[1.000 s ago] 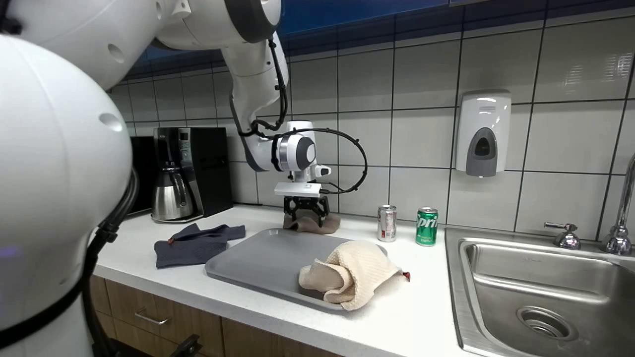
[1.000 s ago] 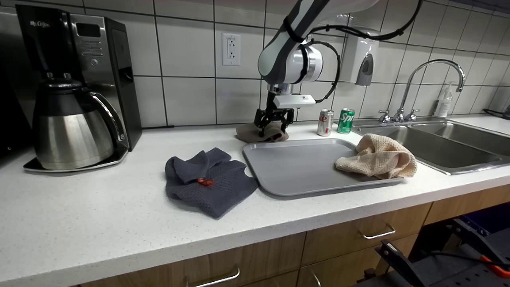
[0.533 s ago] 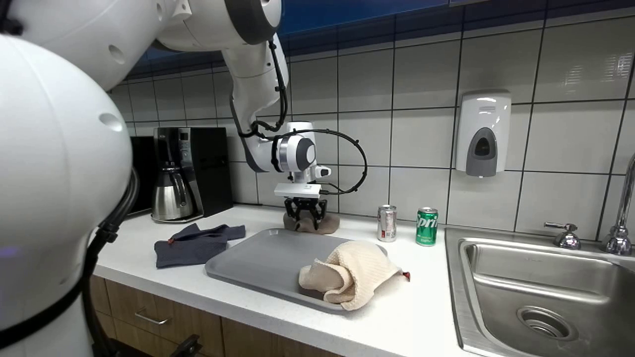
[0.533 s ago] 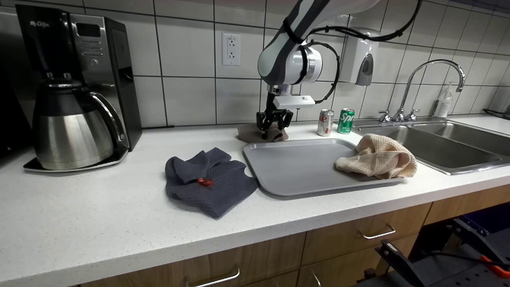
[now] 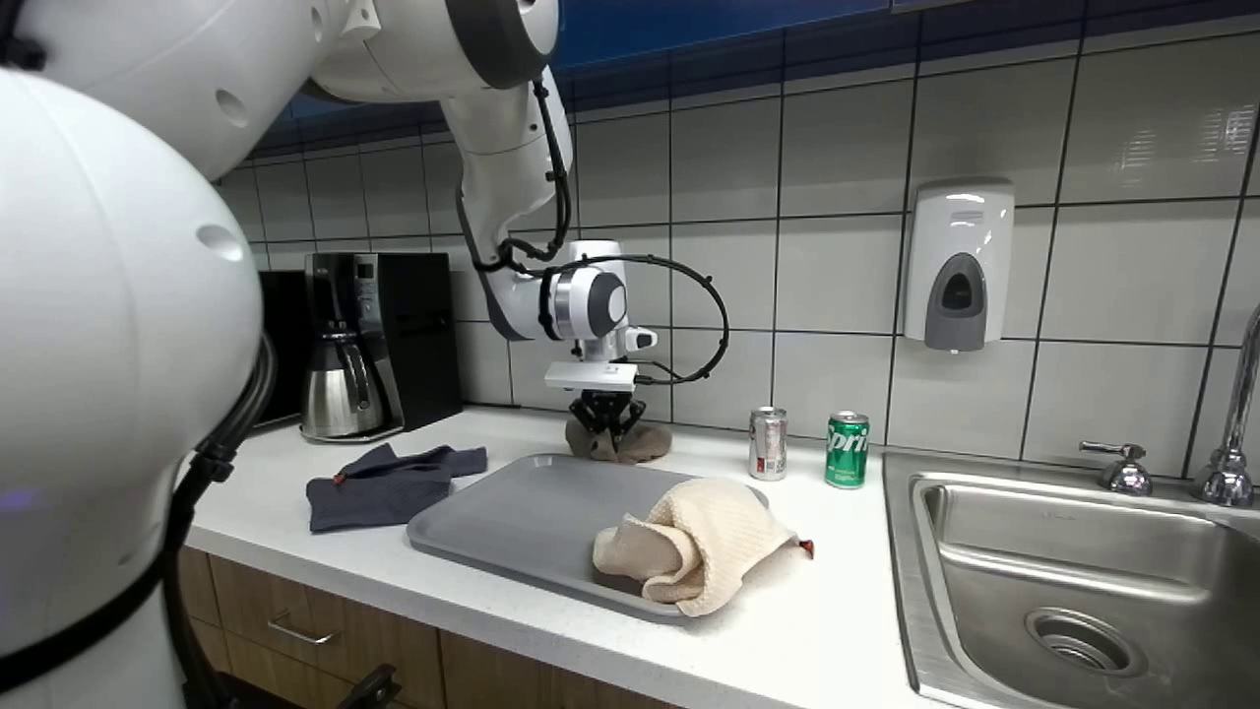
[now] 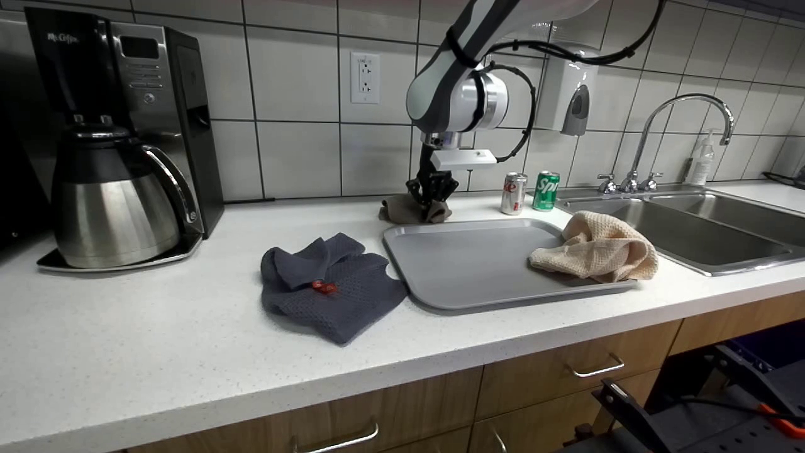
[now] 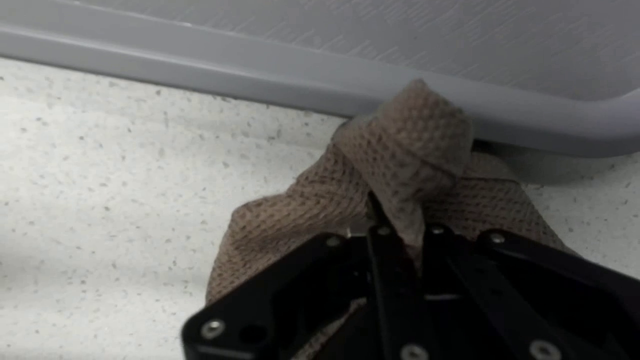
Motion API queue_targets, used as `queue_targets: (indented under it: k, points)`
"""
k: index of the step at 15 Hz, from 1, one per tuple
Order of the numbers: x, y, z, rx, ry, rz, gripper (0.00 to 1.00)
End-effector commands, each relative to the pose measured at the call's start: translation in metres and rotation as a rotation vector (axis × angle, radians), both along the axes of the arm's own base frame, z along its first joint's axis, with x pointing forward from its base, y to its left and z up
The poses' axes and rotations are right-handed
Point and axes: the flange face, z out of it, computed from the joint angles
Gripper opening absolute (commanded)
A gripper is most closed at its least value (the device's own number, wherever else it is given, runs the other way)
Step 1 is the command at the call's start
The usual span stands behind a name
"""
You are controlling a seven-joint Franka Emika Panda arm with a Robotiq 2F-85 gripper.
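My gripper (image 7: 402,235) points down at the back of the counter, its fingers drawn together on a pinched fold of the brown waffle-weave cloth (image 7: 280,220). That fold sticks up between the fingers, and the rest of the brown cloth still rests on the counter around them. In both exterior views the brown cloth (image 5: 645,443) lies bunched behind the grey tray (image 5: 532,512), and the fingertips are partly hidden in it. One corner of it touches or overhangs the tray's rim (image 7: 300,85) in the wrist view. A cream cloth (image 6: 597,248) is heaped on the tray's sink-side end.
A dark blue cloth (image 6: 339,289) with a red tag lies beside the tray. Near the wall stand a silver can (image 5: 768,443) and a green Sprite can (image 5: 847,450). The coffee maker (image 6: 126,157) and the sink (image 5: 904,591) flank the work area. A soap dispenser (image 5: 960,266) hangs above.
The gripper's fingers have come from wide apart to together, gathering the brown cloth inward into a raised fold. The arm has hardly moved; tray, cans and other cloths stay put.
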Motion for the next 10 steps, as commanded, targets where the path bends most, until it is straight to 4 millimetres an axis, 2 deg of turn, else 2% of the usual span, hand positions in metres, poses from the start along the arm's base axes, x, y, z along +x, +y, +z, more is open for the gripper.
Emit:
queue_targets:
  k: [1, 3, 10]
  points:
    - [0.004, 0.000, 0.013, -0.002, 0.004, -0.001, 0.01]
    - [0.005, -0.001, 0.021, 0.001, -0.010, 0.001, 0.01]
    - [0.002, -0.002, 0.068, 0.022, -0.087, 0.017, 0.01]
